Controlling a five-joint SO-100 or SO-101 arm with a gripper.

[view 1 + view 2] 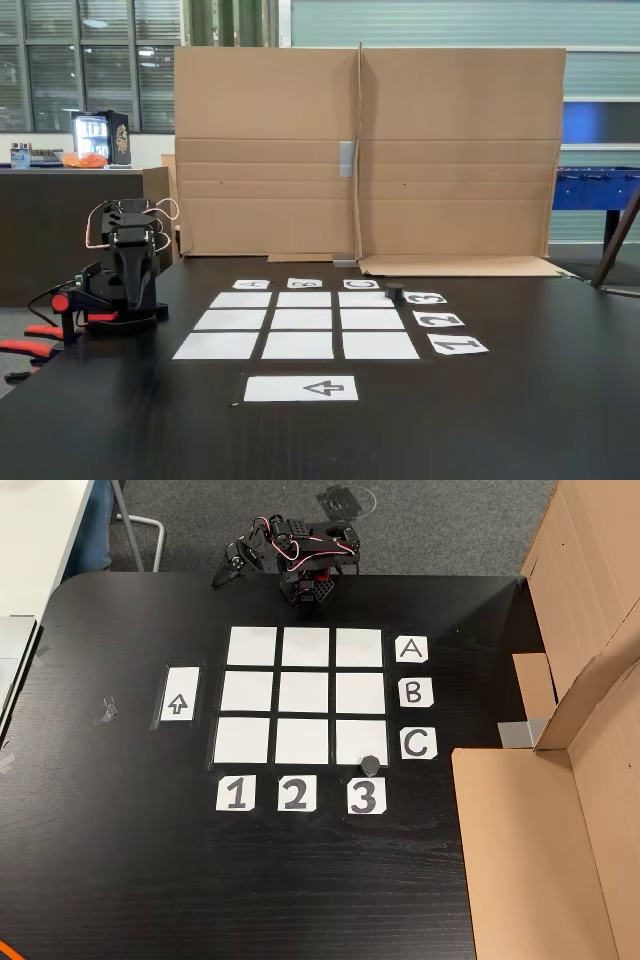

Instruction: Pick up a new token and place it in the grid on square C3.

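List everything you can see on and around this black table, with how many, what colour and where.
Small black cylinder token: one, black, at the outer edge of the white paper corner square C3, near the 3 label.
Grid of white paper rectangles: nine, white, mid-table.
Letter labels A, B, C: three, white with dark print, right of the grid in the fixed view from above.
Number labels 1, 2, 3: three, white, below the grid there.
Arrow sheet: one, white, left of the grid there.
Cardboard screen: brown, along one table edge.
Black table: one.
Robot arm: one, black, folded at the table edge; its gripper points away from the grid, jaw state unclear.
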